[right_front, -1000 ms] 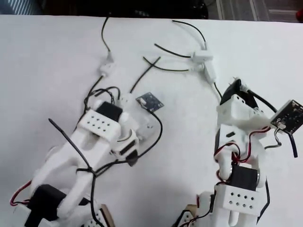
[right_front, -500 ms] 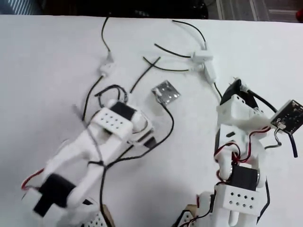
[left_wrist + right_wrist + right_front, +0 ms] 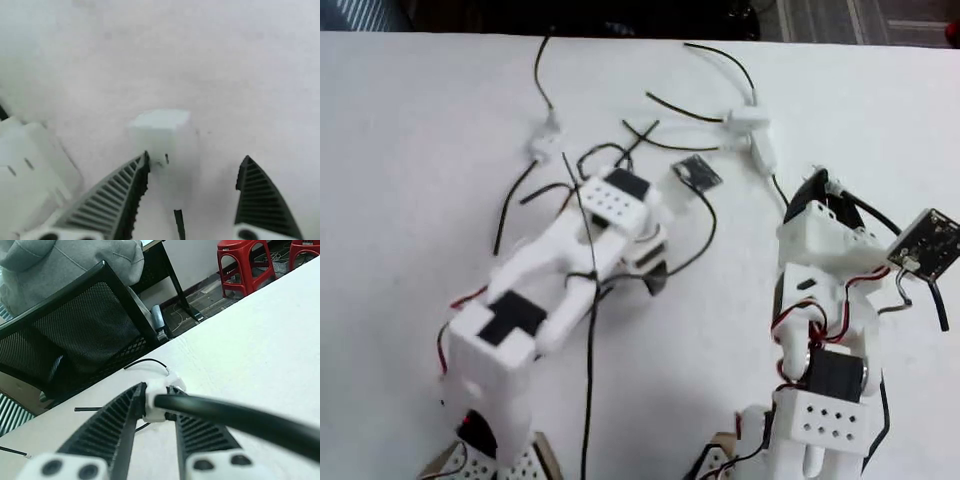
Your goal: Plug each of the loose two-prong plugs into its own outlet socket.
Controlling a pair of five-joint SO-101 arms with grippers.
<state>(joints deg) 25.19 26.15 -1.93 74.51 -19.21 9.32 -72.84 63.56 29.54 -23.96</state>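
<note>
Far left first: a white connector (image 3: pixel 544 146) lies on the table (image 3: pixel 410 150) with black leads coming out of both ends. My guess is that pair's already mated, but I can't say for sure.

Your left arm (image 3: pixel 560 260) is stretched out toward the middle. The left gripper (image 3: pixel 195 157) is spread wide and pointing down at a white block (image 3: pixel 162 132) that's lying flat on the table. The block is between the fingers but off-centre: it's tight by one finger and well clear of the other. Its lead (image 3: pixel 178 225) trails back toward the wrist. That looks like a pickup lined up but not closed yet, and I'd centre the block before squeezing or it'll probably twist.

Further right, a white piece (image 3: pixel 748 119) sits on the far side, with a second piece (image 3: pixel 764 152) just near of it. The right gripper (image 3: pixel 157 389) is clamped tight on a small white plug (image 3: pixel 174 382), right at the fingertips and low over the table. I reckon you're pinning that half steady so the other half can be brought to it. Whether it's a plug or a socket, I honestly can't tell.
</note>
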